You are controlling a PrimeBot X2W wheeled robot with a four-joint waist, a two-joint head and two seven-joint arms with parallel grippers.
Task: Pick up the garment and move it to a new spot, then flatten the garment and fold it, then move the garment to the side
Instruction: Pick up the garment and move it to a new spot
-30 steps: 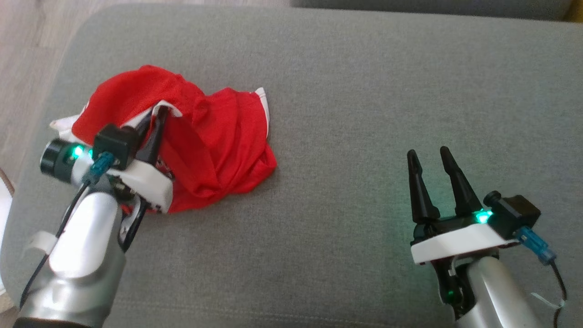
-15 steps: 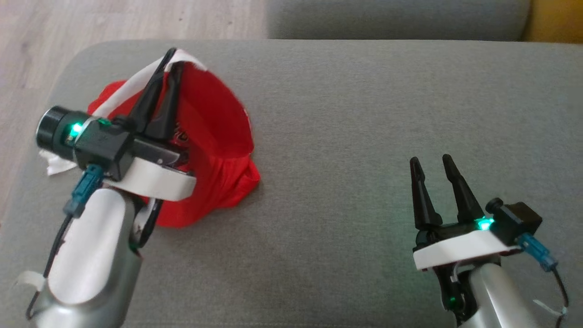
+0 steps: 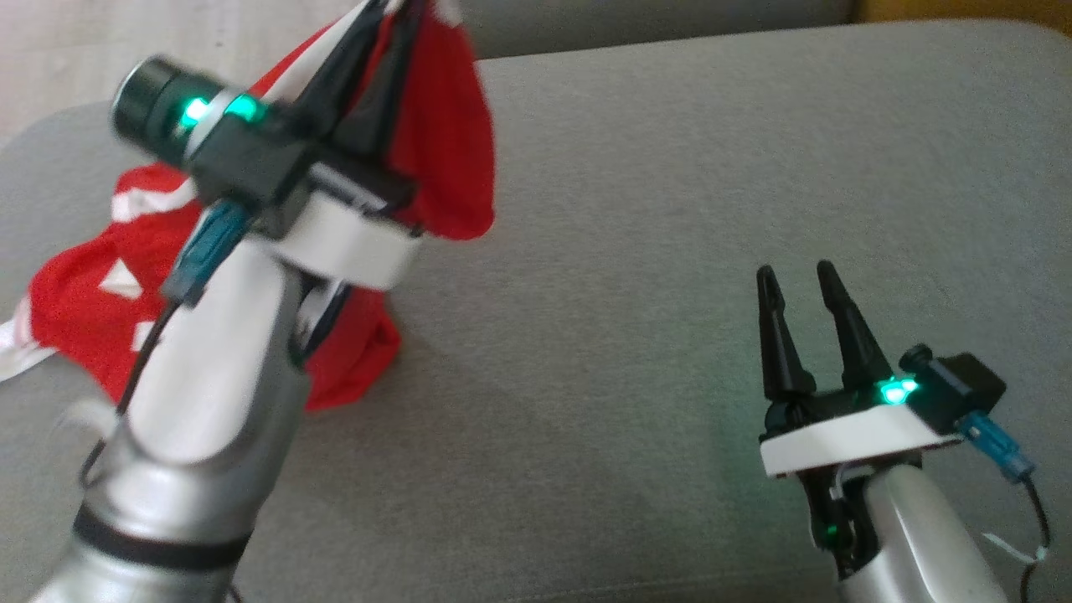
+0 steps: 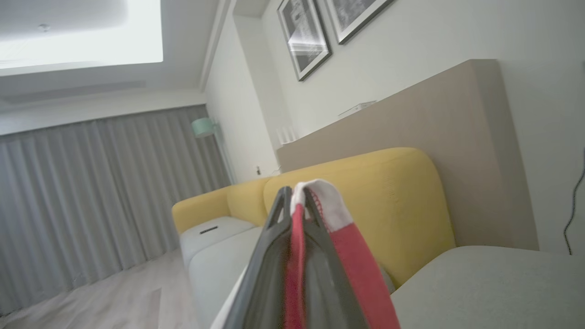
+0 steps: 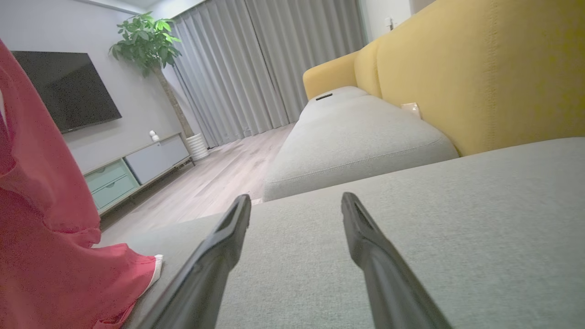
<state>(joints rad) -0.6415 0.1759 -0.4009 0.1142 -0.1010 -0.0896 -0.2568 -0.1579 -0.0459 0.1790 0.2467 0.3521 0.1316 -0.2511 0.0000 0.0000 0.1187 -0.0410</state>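
Fingers (image 4: 267,260) of the left gripper (image 3: 394,12) are closed on the white hem of the garment (image 3: 444,142), which is held above the cushion (image 3: 670,209). From that pinch the cloth hangs down and leftward, its lower end resting on it. The right gripper (image 3: 796,272) is spread, empty, well apart to the right.

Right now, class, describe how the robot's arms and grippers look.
Silver-grey forearms end in white wrist plates. The left gripper and right gripper each have two long, tapered black fingers, green lights, a black camera block and a teal-blue connector with a thin black cable.
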